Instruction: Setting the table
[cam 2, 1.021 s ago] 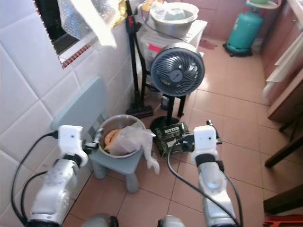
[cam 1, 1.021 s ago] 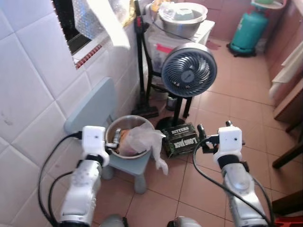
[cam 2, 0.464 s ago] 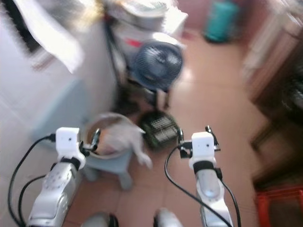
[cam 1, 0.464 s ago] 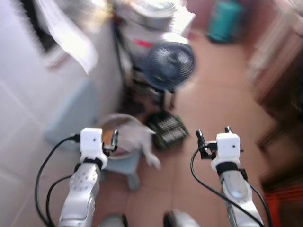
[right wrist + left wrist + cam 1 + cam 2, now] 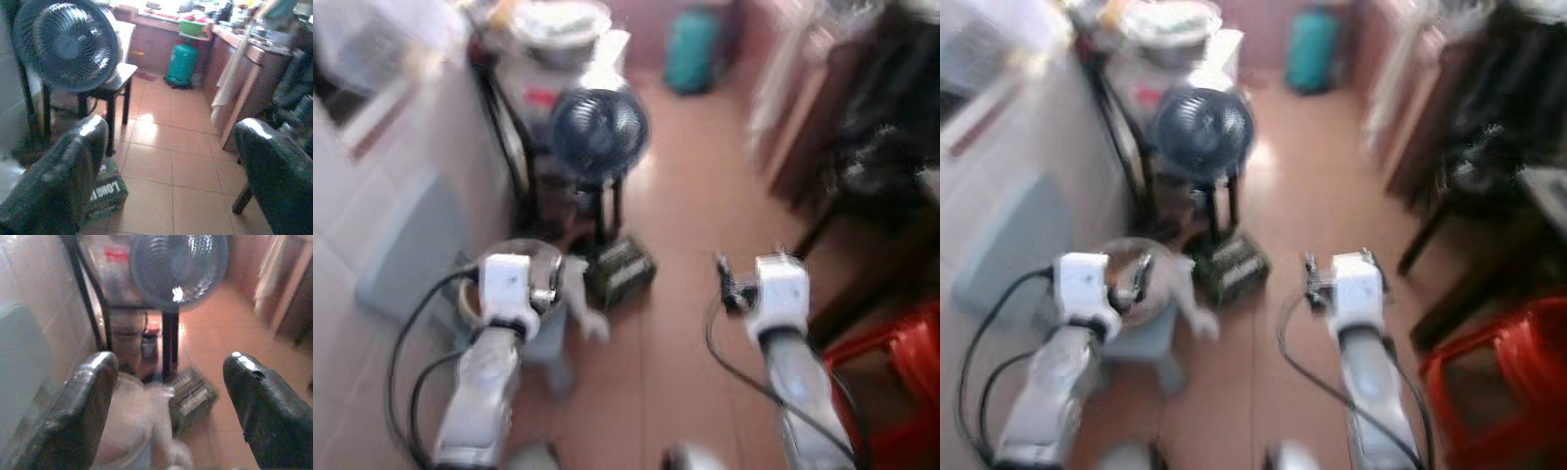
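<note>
I stand on a terracotta tile floor [image 5: 675,245] in a cluttered kitchen, and the head views are smeared, so I judge I am mid-turn and between steps of the table setting. A white tiled wall [image 5: 382,196] fills the left of the frame; a dark piece of furniture [image 5: 891,127] sits at upper right and a red stool [image 5: 891,372] at lower right. I cannot make out any desk top or tableware there.

Upper centre stands a dark fan [image 5: 599,132], with a teal gas cylinder [image 5: 690,51] beyond it. Below the fan, a metal bowl [image 5: 514,264] with a pale plastic bag rests on a small blue stool [image 5: 543,338], a green box [image 5: 619,272] beside it on the floor.

The bowl, the nearest dish I can find, lies at lower left, just ahead of my left gripper [image 5: 171,401], so that arm is nearer. My right gripper [image 5: 171,171] points over bare floor, well apart from it. Both sets of jaws are spread wide and hold nothing.
</note>
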Robot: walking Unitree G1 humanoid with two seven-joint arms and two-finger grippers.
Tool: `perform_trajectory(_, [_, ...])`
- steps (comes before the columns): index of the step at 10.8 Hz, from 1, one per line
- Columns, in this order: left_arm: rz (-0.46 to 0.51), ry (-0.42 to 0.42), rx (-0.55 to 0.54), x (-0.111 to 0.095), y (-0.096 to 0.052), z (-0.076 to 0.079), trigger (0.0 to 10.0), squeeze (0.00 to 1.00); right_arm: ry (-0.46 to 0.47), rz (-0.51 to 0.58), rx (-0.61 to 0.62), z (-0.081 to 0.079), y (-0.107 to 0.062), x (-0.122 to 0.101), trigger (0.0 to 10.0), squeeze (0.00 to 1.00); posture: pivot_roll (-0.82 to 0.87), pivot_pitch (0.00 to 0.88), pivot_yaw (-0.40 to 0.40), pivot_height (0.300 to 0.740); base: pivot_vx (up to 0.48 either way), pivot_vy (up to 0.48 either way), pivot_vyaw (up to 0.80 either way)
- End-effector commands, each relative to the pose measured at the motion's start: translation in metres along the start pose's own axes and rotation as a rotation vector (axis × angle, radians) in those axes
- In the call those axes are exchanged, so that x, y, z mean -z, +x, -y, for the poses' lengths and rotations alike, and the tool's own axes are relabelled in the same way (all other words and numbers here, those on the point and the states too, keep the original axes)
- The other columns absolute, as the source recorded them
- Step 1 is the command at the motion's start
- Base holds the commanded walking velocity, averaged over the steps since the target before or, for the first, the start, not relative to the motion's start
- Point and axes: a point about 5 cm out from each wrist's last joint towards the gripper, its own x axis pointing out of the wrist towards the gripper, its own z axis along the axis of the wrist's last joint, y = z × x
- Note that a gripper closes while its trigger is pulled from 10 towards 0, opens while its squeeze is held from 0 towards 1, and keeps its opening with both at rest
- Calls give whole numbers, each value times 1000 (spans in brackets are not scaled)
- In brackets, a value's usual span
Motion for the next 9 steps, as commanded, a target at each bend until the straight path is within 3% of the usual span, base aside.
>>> perform_trajectory(1, [37,-27,41,-7,2,6,10000,0,0,-50,15,5,-8,10,10000,0,-48,97,35,740,0,0,-800])
perform_trajectory(3, [20,-52,43,-6,3,5,10000,0,10,-60,32,6,-13,11,10000,0,-53,102,38,740,0,0,-800])
perform_trajectory(6, [6,-54,44,-4,4,3,10000,0,12,-96,50,8,-27,18,10000,0,-62,113,42,740,0,376,-800])
perform_trajectory(9, [18,-58,44,-7,6,5,10000,0,13,-95,56,9,-26,15,10000,0,-65,117,42,740,0,0,-800])
